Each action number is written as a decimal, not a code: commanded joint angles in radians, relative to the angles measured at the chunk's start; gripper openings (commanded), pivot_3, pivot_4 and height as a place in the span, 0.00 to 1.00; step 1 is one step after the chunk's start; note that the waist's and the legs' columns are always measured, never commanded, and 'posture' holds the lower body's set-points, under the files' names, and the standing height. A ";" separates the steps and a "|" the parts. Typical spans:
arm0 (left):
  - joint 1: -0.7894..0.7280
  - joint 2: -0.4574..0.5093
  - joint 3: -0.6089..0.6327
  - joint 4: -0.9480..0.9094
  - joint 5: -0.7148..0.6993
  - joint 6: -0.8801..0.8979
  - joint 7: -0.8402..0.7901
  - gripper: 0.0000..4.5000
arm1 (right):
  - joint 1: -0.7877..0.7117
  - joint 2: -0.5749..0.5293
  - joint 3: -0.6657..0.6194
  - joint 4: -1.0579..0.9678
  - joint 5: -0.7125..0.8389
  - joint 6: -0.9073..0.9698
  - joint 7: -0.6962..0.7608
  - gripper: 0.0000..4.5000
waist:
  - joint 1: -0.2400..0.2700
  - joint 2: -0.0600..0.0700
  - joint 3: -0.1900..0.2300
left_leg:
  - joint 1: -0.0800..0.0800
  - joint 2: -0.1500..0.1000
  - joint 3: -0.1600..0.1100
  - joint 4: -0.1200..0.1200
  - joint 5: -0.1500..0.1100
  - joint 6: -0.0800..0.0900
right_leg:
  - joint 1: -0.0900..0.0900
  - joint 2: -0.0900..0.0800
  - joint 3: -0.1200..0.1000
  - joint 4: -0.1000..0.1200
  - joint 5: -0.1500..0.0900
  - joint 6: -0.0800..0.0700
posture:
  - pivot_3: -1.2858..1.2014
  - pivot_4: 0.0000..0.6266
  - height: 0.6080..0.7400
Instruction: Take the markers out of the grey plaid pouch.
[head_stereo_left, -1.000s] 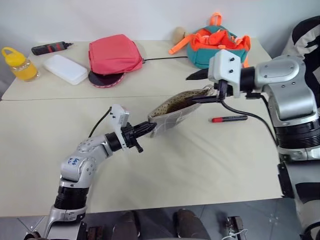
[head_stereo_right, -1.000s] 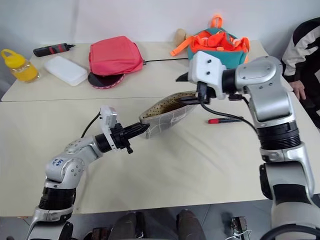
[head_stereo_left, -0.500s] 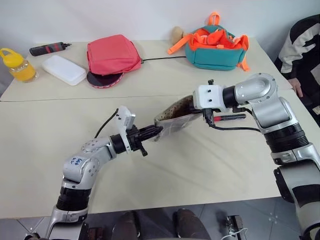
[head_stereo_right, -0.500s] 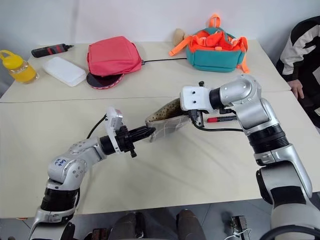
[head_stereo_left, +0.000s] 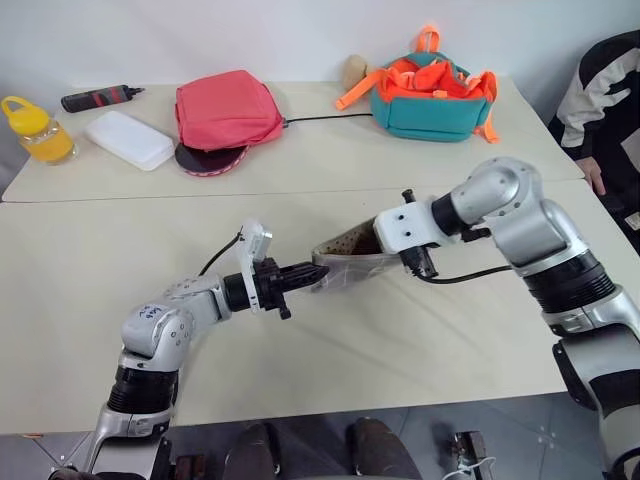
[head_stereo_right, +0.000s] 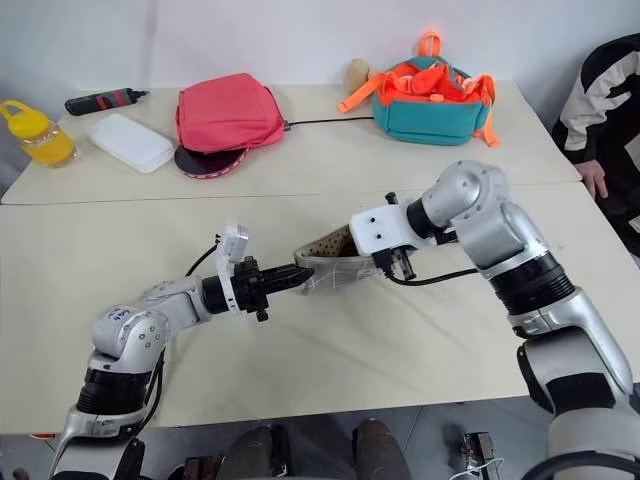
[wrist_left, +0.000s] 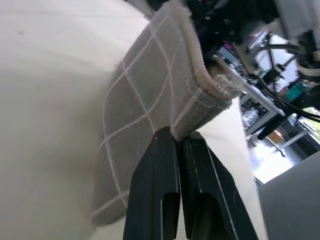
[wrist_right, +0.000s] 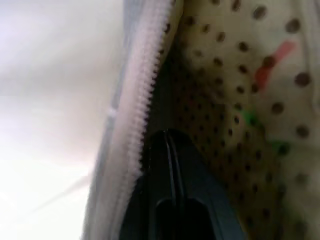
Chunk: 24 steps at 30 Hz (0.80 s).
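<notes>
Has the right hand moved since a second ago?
Yes. The right hand came down from above the grey plaid fabric pouch into its open mouth.

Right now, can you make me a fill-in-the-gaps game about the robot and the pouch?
The left gripper is shut on the pouch's ____.
The pouch's lining is covered in ____.
The right gripper, shut, reaches ____ the open pouch.
The bottle at the table's far corner is ____.

Missing words: corner; dots; inside; yellow

The grey plaid pouch (head_stereo_left: 345, 268) is held open by the left gripper, dotted beige lining showing, a blurred red marker (wrist_right: 272, 62) inside.
</notes>
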<state>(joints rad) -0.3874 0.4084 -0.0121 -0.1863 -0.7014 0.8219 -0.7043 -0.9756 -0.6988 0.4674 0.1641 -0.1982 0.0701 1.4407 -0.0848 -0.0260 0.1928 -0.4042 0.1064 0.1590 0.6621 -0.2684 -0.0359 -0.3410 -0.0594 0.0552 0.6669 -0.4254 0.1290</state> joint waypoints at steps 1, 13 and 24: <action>0.035 0.012 -0.028 -0.016 0.039 -0.029 -0.013 0.00 | 0.024 0.017 0.022 0.024 -0.055 -0.046 -0.059 0.01 | -0.001 0.000 0.000 | 0.000 0.000 0.000 0.000 0.000 0.000 | 0.000 0.000 0.000 0.000 0.000 0.000 | 0.52 0.24 1.00; 0.039 -0.008 -0.017 -0.002 0.034 -0.041 0.007 0.00 | -0.032 0.100 0.010 0.130 -0.095 -0.075 -0.138 0.12 | -0.009 0.000 0.000 | 0.003 0.002 0.001 0.003 0.000 0.000 | 0.002 0.002 0.002 0.006 0.000 0.000 | 0.52 0.24 1.00; 0.018 -0.011 0.024 0.044 0.029 -0.060 0.006 0.00 | -0.036 0.140 0.020 0.132 -0.068 -0.071 -0.102 0.25 | -0.010 0.000 0.000 | 0.003 0.002 0.001 0.002 0.000 0.000 | 0.001 0.002 0.002 0.006 0.000 0.000 | 0.52 0.24 1.00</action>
<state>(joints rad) -0.3613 0.3992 -0.0075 -0.1471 -0.6775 0.7751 -0.6991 -0.9970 -0.5747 0.4954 0.2969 -0.2798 0.0013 1.3365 -0.0952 -0.0260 0.1928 -0.4015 0.1082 0.1601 0.6640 -0.2683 -0.0360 -0.3399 -0.0575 0.0573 0.6733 -0.4254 0.1290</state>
